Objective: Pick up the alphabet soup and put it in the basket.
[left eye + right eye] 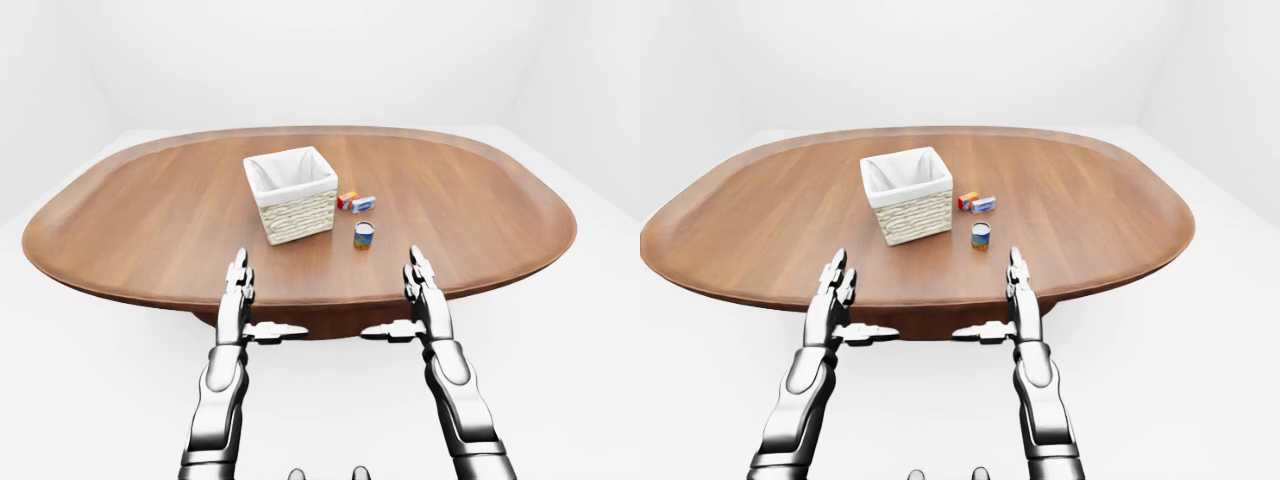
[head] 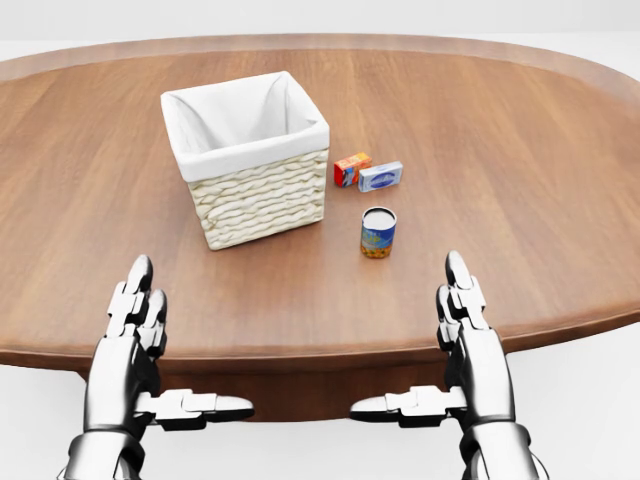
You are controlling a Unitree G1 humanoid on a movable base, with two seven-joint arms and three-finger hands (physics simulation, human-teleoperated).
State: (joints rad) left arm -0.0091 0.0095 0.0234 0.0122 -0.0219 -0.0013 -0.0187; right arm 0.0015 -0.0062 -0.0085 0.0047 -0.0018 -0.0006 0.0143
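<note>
I see the alphabet soup (image 2: 378,232), a blue-labelled can, upright at centre frame, just right of the white-lined wicker basket (image 2: 262,196).

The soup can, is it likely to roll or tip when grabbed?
The soup can stands upright on the table, so it probably stays put. Nudged over, its round body would likely roll. Its rigid-looking wall should not give under a squeeze.

We see a bare, simulated test room, not a lived-in home: plain white walls (image 1: 300,50) and a white floor (image 1: 80,400) surround one large oval wooden table (image 1: 150,230), with nothing else standing along the room's edges or in its corners.
</note>
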